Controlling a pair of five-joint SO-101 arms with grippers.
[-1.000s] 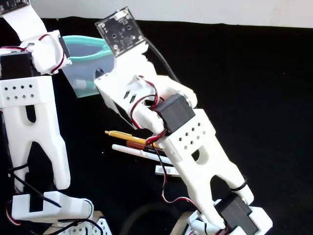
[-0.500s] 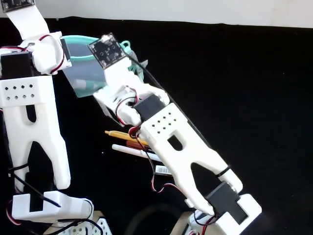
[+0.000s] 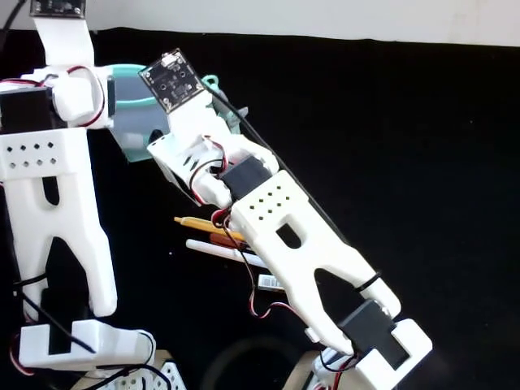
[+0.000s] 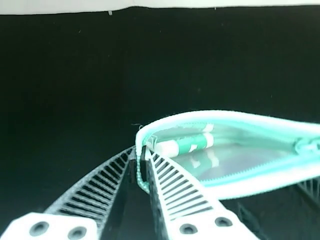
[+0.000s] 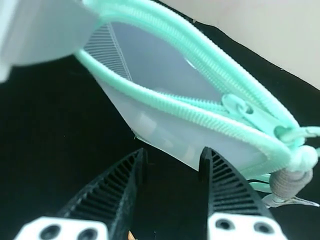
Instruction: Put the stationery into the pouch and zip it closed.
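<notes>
A teal-edged clear pouch (image 4: 235, 150) hangs open, its zip undone, with a green-and-white stick (image 4: 184, 144) inside. My left gripper (image 4: 140, 161) is shut on the pouch's end seam and holds it off the table. My right gripper (image 5: 172, 159) stands open just below the pouch's (image 5: 160, 75) side wall, near the zipper pull (image 5: 234, 107), with nothing between its fingers. In the high view the pouch (image 3: 130, 101) sits at the back left between both arms. A yellow pen (image 3: 201, 223), an orange pen (image 3: 223, 239) and a white pen (image 3: 213, 249) lie on the black table.
A small white flat item (image 3: 272, 282) lies beside the pens, partly under the right arm (image 3: 284, 236). The left arm (image 3: 49, 195) stands along the left edge. Open black table (image 3: 406, 162) stretches to the right.
The right arm has lowered its gripper a little, close beside the pouch. The left arm shifted slightly with the pouch in its grip.
</notes>
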